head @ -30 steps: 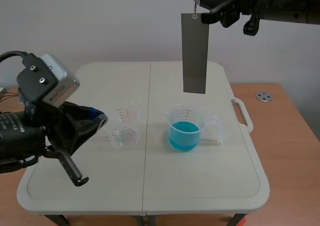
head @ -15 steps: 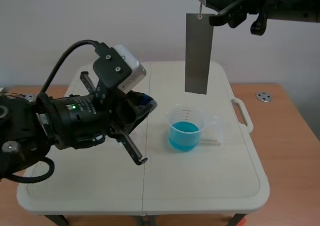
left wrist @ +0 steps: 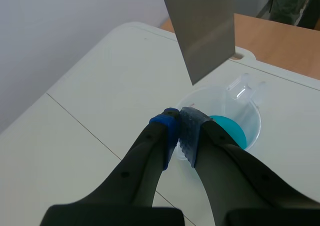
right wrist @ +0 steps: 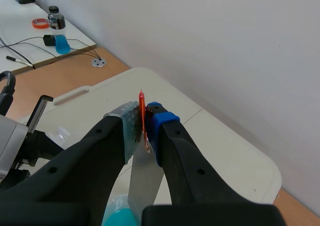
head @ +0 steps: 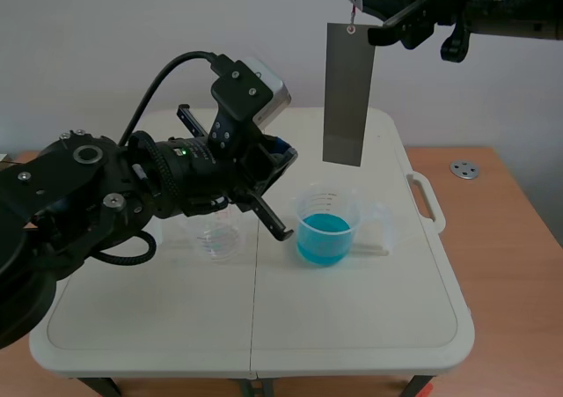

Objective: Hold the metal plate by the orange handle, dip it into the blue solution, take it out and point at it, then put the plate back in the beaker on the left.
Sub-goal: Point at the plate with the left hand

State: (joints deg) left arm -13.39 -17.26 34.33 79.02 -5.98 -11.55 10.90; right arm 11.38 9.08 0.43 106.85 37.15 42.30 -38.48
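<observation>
While the right arm point(head: 506, 10) is stretching across the top of the scene, its claw point(head: 376, 34) is pinching the thin orange handle point(head: 351, 16), with both pads clamped on it from either side. In the right wrist view the handle is standing up between the pads as a narrow orange strip. The grey metal plate point(head: 345, 93) is hanging straight down from the handle, upright and in the air. Its lower edge is sitting well above the cup of blue liquid point(head: 327, 227) and is not touching the liquid or the rim.

The left arm point(head: 132, 194) is raised over the table point(head: 352, 327), with its claw point(head: 283, 159) up beside the lower part of the plate. The two fingers of this claw are pressed together with nothing between them. Their tips are aiming toward the plate's bottom end, and a gap is showing between the tips and the metal. From the left wrist camera the closed tips are lining up just over the near rim of the blue cup, with the plate's lower corner hanging ahead of and above them.

The clear cup with red marks point(head: 216, 237) is standing on the table just beside the blue cup, partly hidden under the left arm. A small metal disc point(head: 464, 170) is lying on the brown wood past the table's handle edge.
</observation>
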